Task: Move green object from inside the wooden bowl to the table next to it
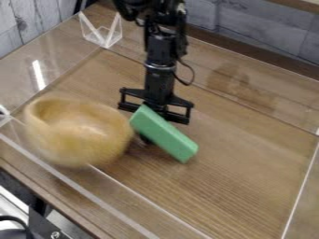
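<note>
The flat rectangular bright-green block [165, 133] is tipping onto the brown wood-grain tabletop [237, 187] just beside the blurred round light-tan wooden bowl [73, 133], apparently tipped out, while the black gripper [159, 104] above it looks open and empty.

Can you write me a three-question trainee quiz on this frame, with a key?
1. True or false: the green object lies inside the wooden bowl.
2. Which way does the bowl's opening face? A) down onto the table B) upward C) it cannot be seen
3. Fill in: the gripper hangs over the ___ end of the green object.

Key
1. False. It is tipping onto the table, right of the bowl as the camera sees it.
2. B. The hollow inside shows, though the bowl is blurred.
3. Far, the end nearest the arm. The gripper is open; whether it touches the block cannot be told.
</note>
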`<state>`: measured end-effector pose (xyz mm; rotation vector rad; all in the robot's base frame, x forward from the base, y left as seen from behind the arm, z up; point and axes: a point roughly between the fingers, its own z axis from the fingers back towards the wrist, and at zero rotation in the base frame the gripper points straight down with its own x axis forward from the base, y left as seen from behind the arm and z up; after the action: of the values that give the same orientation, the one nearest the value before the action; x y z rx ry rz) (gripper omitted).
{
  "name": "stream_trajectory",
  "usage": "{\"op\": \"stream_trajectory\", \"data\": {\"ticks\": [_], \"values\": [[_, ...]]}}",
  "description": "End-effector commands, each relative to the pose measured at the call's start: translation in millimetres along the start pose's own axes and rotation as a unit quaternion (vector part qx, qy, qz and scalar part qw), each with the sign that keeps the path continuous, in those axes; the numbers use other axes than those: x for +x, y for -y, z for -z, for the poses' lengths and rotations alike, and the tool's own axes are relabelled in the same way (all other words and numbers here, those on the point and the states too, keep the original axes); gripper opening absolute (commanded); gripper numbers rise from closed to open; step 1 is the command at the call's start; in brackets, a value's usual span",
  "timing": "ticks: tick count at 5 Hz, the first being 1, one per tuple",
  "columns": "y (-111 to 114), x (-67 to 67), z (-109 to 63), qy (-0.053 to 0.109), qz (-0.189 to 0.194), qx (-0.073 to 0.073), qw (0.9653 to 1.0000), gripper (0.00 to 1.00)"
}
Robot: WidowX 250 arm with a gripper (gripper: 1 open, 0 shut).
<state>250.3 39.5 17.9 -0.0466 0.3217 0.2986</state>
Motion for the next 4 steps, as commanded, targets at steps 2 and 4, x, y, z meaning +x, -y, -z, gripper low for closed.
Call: {"op": "stream_trajectory", "data": {"ticks": [2, 4], "values": [[-16.9, 17.0, -16.1, 0.018, -0.021, -0.025, 0.9993, 1.0], [-19.5, 16.0, -29.6, 0.019, -0.004, -0.064, 0.9978, 1.0]]}}
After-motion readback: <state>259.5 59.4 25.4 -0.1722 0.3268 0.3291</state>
